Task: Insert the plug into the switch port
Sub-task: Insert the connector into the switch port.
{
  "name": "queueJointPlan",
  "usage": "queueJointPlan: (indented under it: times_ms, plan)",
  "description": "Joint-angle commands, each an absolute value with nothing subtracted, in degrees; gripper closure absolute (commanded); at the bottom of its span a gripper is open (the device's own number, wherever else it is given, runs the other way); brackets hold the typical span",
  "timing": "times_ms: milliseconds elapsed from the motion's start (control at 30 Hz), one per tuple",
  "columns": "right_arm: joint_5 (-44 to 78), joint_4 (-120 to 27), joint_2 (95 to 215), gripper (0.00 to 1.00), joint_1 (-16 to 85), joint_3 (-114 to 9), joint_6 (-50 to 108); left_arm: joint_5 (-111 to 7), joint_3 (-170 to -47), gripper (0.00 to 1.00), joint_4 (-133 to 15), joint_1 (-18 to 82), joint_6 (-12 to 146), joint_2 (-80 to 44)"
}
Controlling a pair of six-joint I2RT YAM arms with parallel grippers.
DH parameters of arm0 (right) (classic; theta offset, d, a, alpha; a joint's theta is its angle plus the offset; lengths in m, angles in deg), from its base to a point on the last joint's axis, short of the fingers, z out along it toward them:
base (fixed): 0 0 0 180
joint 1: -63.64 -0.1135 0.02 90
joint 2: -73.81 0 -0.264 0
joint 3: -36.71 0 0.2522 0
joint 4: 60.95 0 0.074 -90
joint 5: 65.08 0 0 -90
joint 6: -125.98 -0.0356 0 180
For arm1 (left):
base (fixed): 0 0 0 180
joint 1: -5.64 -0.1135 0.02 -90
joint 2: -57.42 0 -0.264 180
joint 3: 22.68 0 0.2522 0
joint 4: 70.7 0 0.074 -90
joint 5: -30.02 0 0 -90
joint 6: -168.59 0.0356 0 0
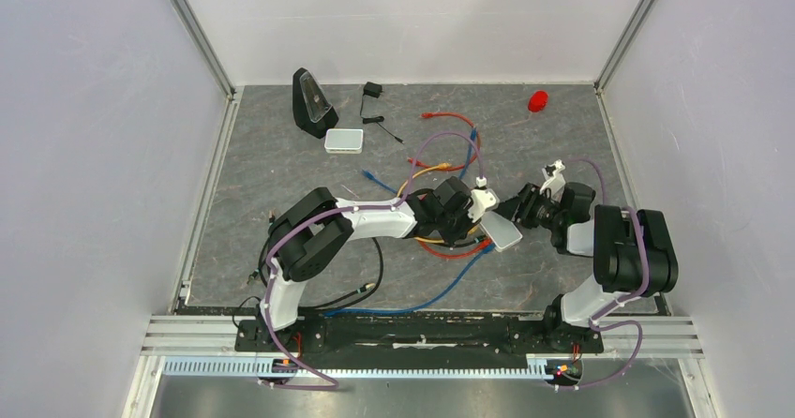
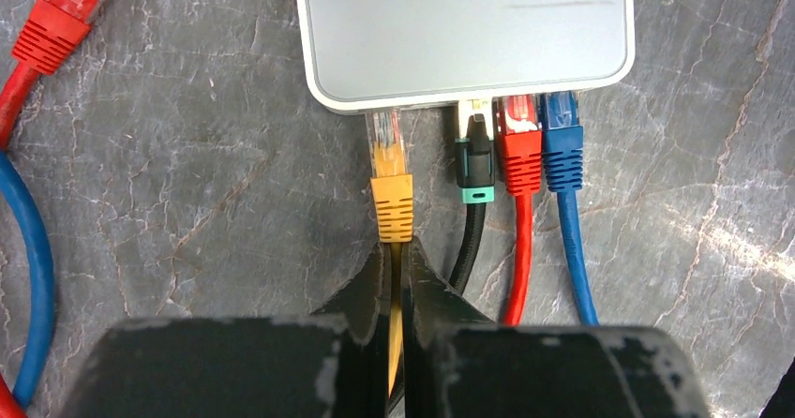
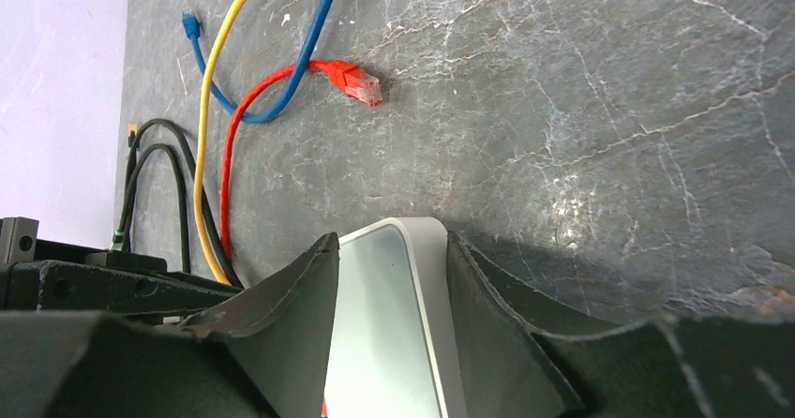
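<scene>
Left wrist view: left gripper point(image 2: 401, 249) pinched the yellow cable point(image 2: 397, 291) behind its plug point(image 2: 392, 193), tip at the switch's point(image 2: 469, 34) 6 o'clock edge; right gripper point(image 3: 392, 245) part open around the switch's sides.

My left arm point(image 1: 375, 219): white links, bulky black joint housings. My right arm point(image 1: 586, 298): the same. Lilac cables point(image 1: 439, 137) run along both. My left gripper point(image 2: 398, 251) and right gripper point(image 3: 392, 242): matte black, edges scuffed grey.

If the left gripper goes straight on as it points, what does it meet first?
Probably the switch edge: the yellow plug, whose cable the left gripper pinches, lies right at it.
</scene>
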State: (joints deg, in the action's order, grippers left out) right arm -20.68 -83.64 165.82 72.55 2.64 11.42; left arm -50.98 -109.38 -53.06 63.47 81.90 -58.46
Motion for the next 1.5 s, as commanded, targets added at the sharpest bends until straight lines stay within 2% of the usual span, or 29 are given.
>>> queueJointPlan:
  times_ms: [0, 400, 1033, 1300, 1467]
  plan:
    - [-24.1, -84.6, 167.3, 0.53, 71.7, 5.4, 7.1, -50.9, -108.6, 0.98, -56.6, 64.0, 77.2, -60.2]
    - [-23.8, -93.1, 166.6, 0.58, 71.6, 11.7, -0.6, -48.5, -110.4, 0.98, -53.3, 63.9, 71.3, -61.6]
    - [-23.5, -85.8, 166.7, 0.58, 71.6, 8.3, 4.8, -45.8, -115.7, 0.98, -43.3, 63.8, 76.0, -63.0]
    - [-25.2, -85.5, 167.7, 0.58, 69.5, 9.5, 5.1, -54.6, -109.2, 0.98, -58.6, 63.9, 82.2, -59.6]
    - [-27.4, -84.7, 170.2, 0.58, 67.9, 9.0, 6.5, -56.9, -111.6, 0.98, -57.5, 63.9, 88.9, -61.8]
